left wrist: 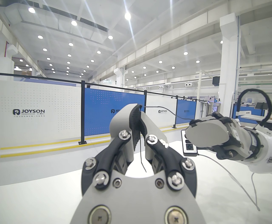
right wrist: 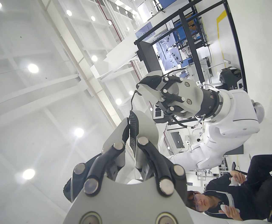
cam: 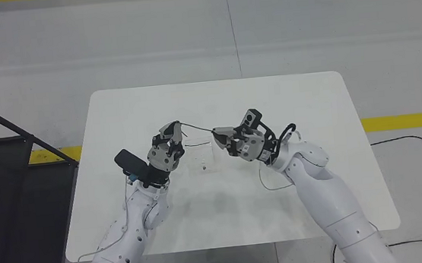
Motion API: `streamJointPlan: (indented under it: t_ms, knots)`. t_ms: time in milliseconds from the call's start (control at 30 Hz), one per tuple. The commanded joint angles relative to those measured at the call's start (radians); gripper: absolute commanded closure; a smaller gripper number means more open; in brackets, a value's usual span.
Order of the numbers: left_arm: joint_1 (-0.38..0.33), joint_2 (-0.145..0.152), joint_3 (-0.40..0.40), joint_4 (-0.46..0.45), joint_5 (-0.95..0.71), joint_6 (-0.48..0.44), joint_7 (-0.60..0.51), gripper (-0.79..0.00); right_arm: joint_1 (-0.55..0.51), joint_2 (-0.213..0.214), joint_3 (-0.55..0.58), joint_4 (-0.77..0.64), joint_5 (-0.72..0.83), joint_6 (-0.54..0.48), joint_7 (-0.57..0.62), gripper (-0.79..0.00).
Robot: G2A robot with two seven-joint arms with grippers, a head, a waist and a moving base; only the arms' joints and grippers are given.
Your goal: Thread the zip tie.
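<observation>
While held up over the table (cam: 307, 99), the left gripper (left wrist: 139, 111) and right gripper (right wrist: 130, 118) were each clamped on the zip tie (cam: 197, 127), which stretched between them. No closed loop showed, so the threading was probably not yet done.

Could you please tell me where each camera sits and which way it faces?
Top view: above the arms, looking down at the white table; shows both arms, left gripper and right gripper.
Left wrist view: on the left wrist, facing level across the table; own fingers in front.
Right wrist view: on the right wrist, tilted toward the ceiling; own fingers in front.
Shared: both wrist views show the zip tie stretched between the two grippers.
</observation>
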Motion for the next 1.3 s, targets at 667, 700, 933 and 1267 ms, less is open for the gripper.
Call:
streamJointPlan:
  t_ms: [667, 700, 933, 1267]
  knots:
    - [0.000, 0.000, 0.000, 0.000, 0.000, 0.000, 0.000, 0.000, 0.012, -0.002, -0.017, 0.004, -0.058, 0.014, -0.069, 0.000]
    - [0.000, 0.000, 0.000, 0.000, 0.000, 0.000, 0.000, 0.000, 0.012, -0.002, -0.018, 0.003, -0.060, 0.013, -0.074, 0.000]
    - [0.000, 0.000, 0.000, 0.000, 0.000, 0.000, 0.000, 0.000, 0.015, -0.004, -0.022, 0.000, -0.064, 0.011, -0.083, 0.000]
    - [0.000, 0.000, 0.000, 0.000, 0.000, 0.000, 0.000, 0.000, 0.000, -0.001, -0.001, 0.002, -0.032, -0.007, -0.013, 0.000]
